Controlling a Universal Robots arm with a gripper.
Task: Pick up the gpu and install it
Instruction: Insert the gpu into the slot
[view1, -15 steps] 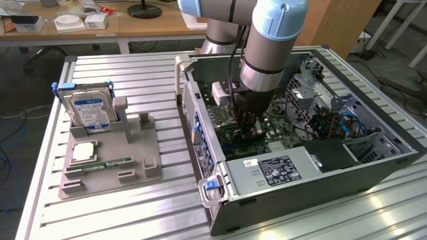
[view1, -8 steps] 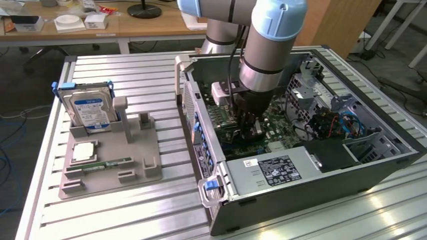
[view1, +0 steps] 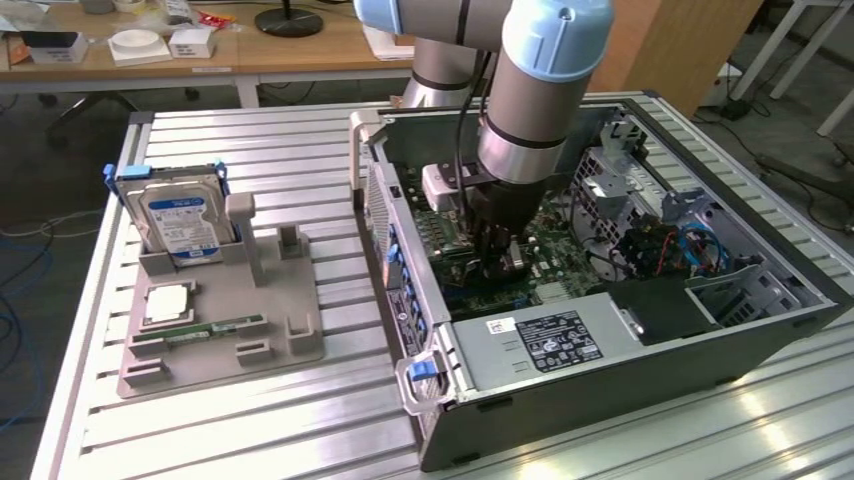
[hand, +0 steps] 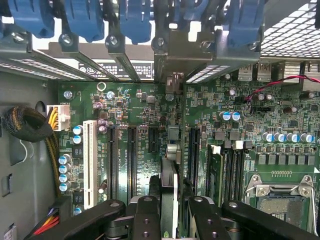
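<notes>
Tool (hand: 169, 212) black, part open around thin gpu (hand: 169, 195) edge-on, over green motherboard (hand: 150, 125) slots.

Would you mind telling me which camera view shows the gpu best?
The wrist view: the gpu appears edge-on between the gripper's fingers, upright over the motherboard slots. In the exterior view, the arm hides most of it; only the gripper reaching down inside the computer case can be made out there.

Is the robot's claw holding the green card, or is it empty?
Not holding it. In the wrist view the gripper is part open around the gpu, which stands on edge above the motherboard slots.
</notes>
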